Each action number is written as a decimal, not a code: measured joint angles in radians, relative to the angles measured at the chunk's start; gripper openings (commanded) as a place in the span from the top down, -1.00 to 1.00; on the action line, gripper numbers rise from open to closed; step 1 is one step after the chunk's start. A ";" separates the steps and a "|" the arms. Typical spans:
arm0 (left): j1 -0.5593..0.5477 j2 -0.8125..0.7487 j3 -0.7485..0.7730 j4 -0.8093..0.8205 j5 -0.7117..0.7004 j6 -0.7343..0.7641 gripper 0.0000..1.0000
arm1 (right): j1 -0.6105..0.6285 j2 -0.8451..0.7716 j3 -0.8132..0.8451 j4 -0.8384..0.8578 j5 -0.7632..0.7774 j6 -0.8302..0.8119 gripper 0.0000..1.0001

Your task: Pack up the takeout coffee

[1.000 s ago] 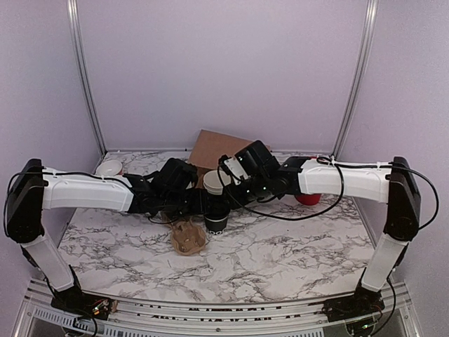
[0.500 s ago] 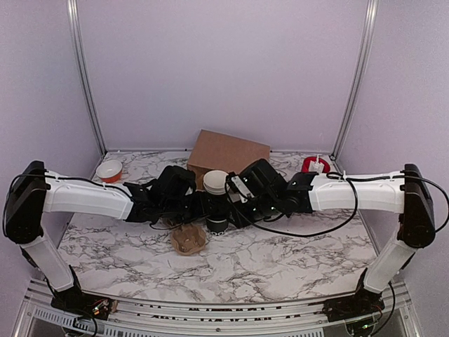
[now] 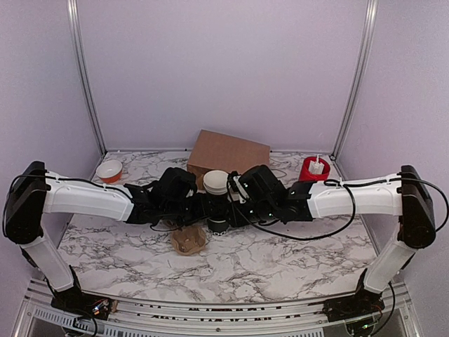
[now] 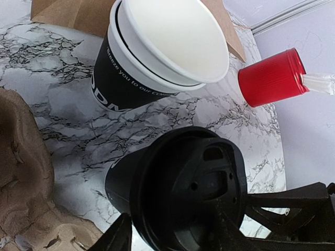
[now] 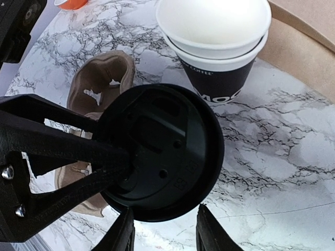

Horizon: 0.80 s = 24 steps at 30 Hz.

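Black-lidded takeout coffee (image 5: 167, 146) between two grippers.
The left gripper (image 5: 104, 162) meets its lid from the left; the right gripper (image 5: 165, 210) flanks its near rim, grip unclear. Beyond it stand stacked lidless cups (image 5: 214, 47); a cardboard cup carrier (image 5: 99, 78) lies left, on the marble counter (image 5: 282, 157).

You have one desk (image 3: 280, 261) and two arms, a left arm (image 3: 84, 198) and a right arm (image 3: 358, 199). On the desk, count one lidded takeout coffee (image 4: 188, 193), two lidless black cups (image 4: 157, 57) nested together, one red cylinder (image 4: 272, 78), one brown box (image 3: 228, 151), one brown pulp cup carrier (image 5: 99, 78) and one small orange-rimmed bowl (image 3: 109, 170).
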 measured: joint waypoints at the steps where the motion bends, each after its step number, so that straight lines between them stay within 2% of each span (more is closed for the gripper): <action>1: 0.000 0.000 0.000 0.000 0.000 0.000 -0.08 | 0.001 0.000 -0.004 0.008 0.005 0.003 0.24; 24: 0.002 0.001 0.000 0.000 -0.006 0.005 -0.08 | 0.004 0.032 -0.044 -0.013 0.032 0.023 0.25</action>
